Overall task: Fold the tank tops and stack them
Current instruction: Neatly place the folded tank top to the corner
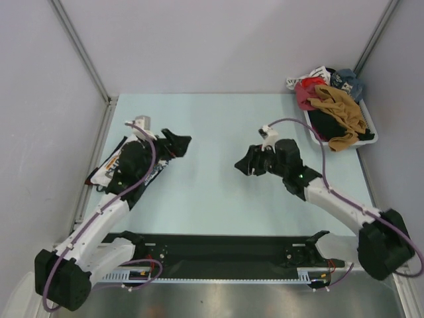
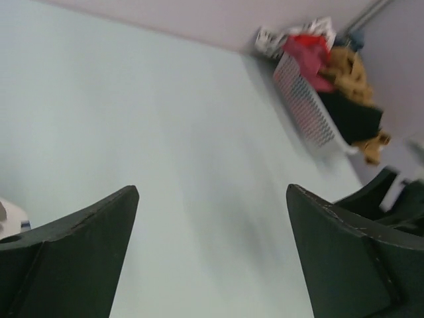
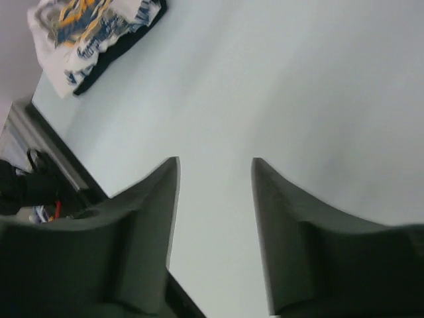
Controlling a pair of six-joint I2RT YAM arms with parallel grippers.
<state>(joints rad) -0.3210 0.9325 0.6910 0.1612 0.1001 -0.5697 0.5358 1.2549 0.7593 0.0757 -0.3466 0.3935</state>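
Two stacked tank tops [image 3: 89,33], white over navy

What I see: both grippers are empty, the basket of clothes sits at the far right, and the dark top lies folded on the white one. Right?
Not quite: the right wrist view shows the white top lying on the dark top. The basket does sit far right, and the left gripper and right gripper are empty.

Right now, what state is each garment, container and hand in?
white tank top: folded, lying on the navy one
navy tank top: under the white one, only its edge showing
left hand: open, empty
right hand: open, empty
basket: heaped with crumpled clothes
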